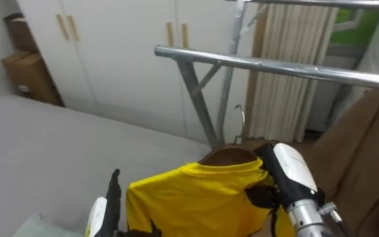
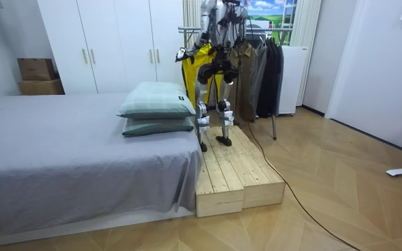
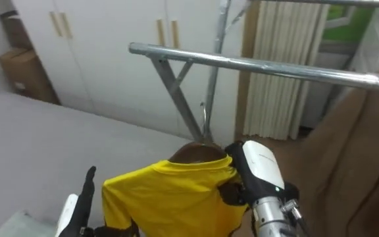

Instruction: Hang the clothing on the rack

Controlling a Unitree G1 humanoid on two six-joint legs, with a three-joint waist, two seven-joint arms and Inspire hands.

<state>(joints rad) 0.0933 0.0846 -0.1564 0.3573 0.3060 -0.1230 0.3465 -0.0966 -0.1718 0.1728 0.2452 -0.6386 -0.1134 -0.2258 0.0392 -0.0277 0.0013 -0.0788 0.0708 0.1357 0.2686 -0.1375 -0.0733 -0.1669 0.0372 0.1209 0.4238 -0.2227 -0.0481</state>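
Observation:
A yellow shirt [image 1: 189, 197] hangs on a brown wooden hanger [image 1: 227, 155] whose metal hook [image 1: 241, 122] points up, below the rack's grey metal rail [image 1: 275, 66]. My right hand [image 1: 266, 195] is shut on the hanger's right shoulder, through the shirt. My left hand [image 1: 113, 196] is at the shirt's left edge, cut off by the bottom of the view. In the room view I stand on a wooden platform [image 2: 239, 171] beside the bed, facing the clothes rack [image 2: 257, 42], with the yellow shirt [image 2: 187, 70] held up in front of me.
A brown garment [image 1: 367, 151] hangs on the rail at the right. A second rail [image 1: 321, 4] runs higher up. White wardrobe doors [image 1: 124, 52] and cardboard boxes [image 1: 28, 72] stand behind the grey bed [image 1: 58, 145]. Pillows [image 2: 155, 108] lie on the bed.

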